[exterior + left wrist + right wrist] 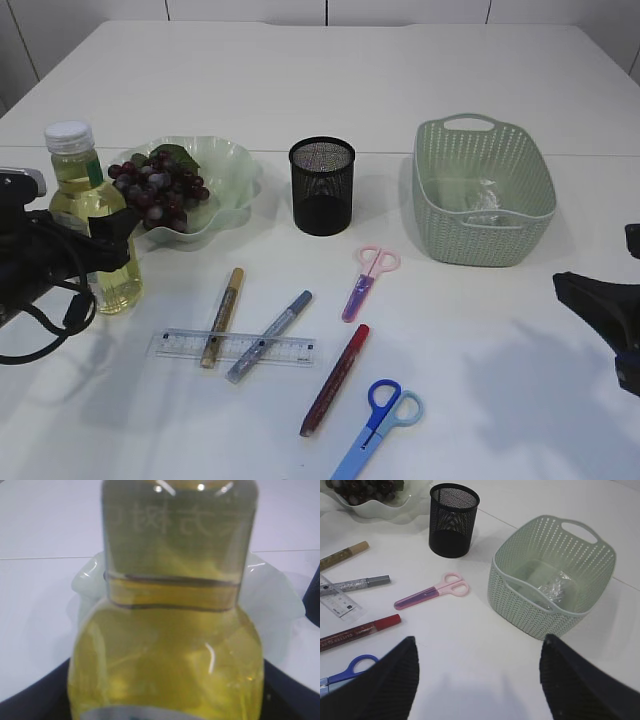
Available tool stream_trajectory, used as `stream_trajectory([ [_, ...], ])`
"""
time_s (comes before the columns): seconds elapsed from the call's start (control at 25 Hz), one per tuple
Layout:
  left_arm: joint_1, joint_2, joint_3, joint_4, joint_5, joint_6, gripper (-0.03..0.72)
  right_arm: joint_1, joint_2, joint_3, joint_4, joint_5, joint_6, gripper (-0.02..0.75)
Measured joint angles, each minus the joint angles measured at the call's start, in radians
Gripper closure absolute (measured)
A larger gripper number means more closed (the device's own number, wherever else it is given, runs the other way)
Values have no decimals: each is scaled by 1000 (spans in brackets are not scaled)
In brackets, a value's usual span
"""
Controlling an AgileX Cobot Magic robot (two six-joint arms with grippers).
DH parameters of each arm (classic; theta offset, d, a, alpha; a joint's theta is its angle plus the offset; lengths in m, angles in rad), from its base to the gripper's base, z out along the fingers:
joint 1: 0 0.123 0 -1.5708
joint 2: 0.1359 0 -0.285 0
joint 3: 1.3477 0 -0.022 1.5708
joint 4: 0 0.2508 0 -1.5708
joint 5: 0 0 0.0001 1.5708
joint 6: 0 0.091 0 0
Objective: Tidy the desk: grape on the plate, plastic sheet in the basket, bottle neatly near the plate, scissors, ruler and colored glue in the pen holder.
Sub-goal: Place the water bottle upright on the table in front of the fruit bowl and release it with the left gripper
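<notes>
In the left wrist view the clear bottle of yellow liquid fills the frame, blurred, its cap and base cut off; it hides most of the pale green wavy plate. The blue-handled scissors run off the exterior view's 6 o'clock edge. The crumpled clear plastic sheet in the basket shows no detail.

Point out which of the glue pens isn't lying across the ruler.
The red glue pen: it lies clear of the ruler, to its right, while the gold and silver pens both cross it.
</notes>
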Motion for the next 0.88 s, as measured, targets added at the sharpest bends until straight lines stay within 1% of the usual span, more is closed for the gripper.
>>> stream_trajectory([
  [0.28,0,0,4,-1,-6,0,130,0,0,0,0,-2,0,155],
  [0.48,0,-6,38,-17,-23,2,130,0,0,0,0,-2,0,155],
  [0.88,0,-22,44,-21,-11,1,129,0,0,0,0,-4,0,155],
])
